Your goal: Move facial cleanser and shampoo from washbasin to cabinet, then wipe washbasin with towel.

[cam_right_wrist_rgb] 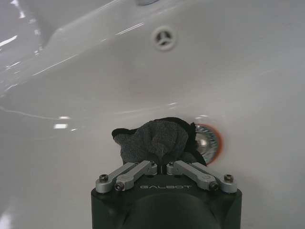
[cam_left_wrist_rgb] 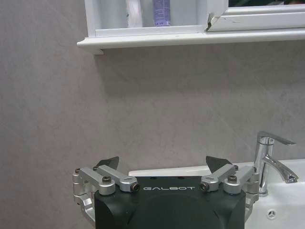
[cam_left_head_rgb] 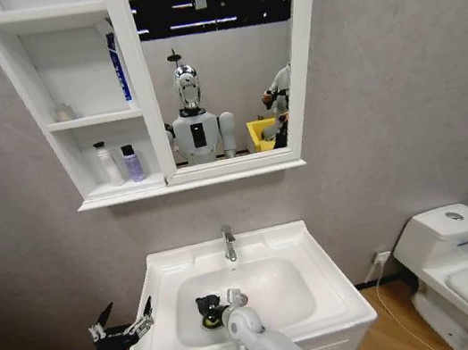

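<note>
My right gripper [cam_right_wrist_rgb: 163, 165] is down in the bowl of the white washbasin [cam_left_head_rgb: 327, 290], shut on the dark grey towel [cam_right_wrist_rgb: 153, 137], which is pressed to the bowl beside the round drain [cam_right_wrist_rgb: 208, 143]. In the head view the towel [cam_left_head_rgb: 209, 310] lies at the bowl's bottom, in front of the chrome faucet [cam_left_head_rgb: 229, 244]. My left gripper [cam_left_head_rgb: 123, 325] hovers open and holding nothing off the washbasin's left edge. A white bottle [cam_left_head_rgb: 108, 164] and a purple bottle [cam_left_head_rgb: 132, 163] stand in the lowest compartment of the cabinet [cam_left_head_rgb: 80, 122]; I cannot tell which is the shampoo.
A blue tube [cam_left_head_rgb: 118, 68] leans in the cabinet's middle compartment. The framed mirror [cam_left_head_rgb: 218, 60] reflects the robot. A white toilet [cam_left_head_rgb: 447, 251] stands at the right, close to the washbasin. The grey wall [cam_left_wrist_rgb: 167, 105] is right behind the faucet [cam_left_wrist_rgb: 267, 162].
</note>
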{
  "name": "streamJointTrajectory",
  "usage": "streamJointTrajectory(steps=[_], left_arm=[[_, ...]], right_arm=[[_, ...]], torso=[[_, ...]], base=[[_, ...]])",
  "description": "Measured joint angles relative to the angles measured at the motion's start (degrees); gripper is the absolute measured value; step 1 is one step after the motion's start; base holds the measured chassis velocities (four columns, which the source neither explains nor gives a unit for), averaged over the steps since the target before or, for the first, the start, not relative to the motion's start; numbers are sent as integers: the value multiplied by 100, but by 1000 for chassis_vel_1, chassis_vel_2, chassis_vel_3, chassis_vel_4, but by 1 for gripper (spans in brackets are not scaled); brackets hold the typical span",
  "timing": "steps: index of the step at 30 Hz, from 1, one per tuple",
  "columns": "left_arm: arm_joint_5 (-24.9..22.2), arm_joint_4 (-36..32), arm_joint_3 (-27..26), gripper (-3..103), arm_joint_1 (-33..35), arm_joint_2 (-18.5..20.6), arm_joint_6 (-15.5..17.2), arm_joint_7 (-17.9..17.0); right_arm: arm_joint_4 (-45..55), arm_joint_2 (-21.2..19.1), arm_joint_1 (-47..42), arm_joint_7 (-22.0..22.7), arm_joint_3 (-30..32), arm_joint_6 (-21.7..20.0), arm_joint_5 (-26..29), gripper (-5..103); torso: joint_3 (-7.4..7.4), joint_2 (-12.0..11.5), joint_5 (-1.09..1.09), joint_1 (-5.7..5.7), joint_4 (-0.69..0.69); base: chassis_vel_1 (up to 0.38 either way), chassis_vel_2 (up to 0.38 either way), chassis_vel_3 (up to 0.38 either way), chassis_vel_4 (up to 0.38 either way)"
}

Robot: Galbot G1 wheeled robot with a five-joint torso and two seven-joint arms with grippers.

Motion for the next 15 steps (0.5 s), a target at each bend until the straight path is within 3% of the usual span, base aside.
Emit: streamJointTrajectory(steps=[1, 3, 9, 11, 12, 13, 15], left_arm=[[0, 0, 0, 100, 0, 0, 0, 0], [0, 0, 0, 100, 0, 0, 0, 0], [0, 0, 0, 100, 0, 0, 0, 0], [0, 0, 0, 100, 0, 0, 0, 0], [0, 0, 0, 100, 0, 0, 0, 0], [0, 0, 0, 100, 0, 0, 0, 0], [0, 0, -1, 100, 0, 0, 0, 0]], right_arm=[[0, 0, 0, 0, 0, 0, 0, 3], [280, -395, -177, 40, 172, -26, 3, 3], [672, -786, -372, 81, 430, -56, -91, 3], [726, -836, -395, -4, 489, 6, -306, 3], [835, -911, -443, -307, 633, 180, -865, 3], [835, -911, -443, -307, 633, 180, -865, 3], [1064, -1034, -548, -695, 868, 452, -1561, 3]], torso=[[0, 0, 0, 0, 0], [0, 0, 0, 0, -1], [0, 0, 1, 0, 3], [0, 0, 1, 0, 3], [0, 0, 1, 0, 3], [0, 0, 1, 0, 3], [0, 0, 0, 0, 2]], base=[[0, 0, 0, 0], [0, 0, 0, 0], [0, 0, 0, 0], [0, 0, 0, 0], [0, 0, 0, 0], [0, 0, 0, 0], [0, 0, 0, 0]])
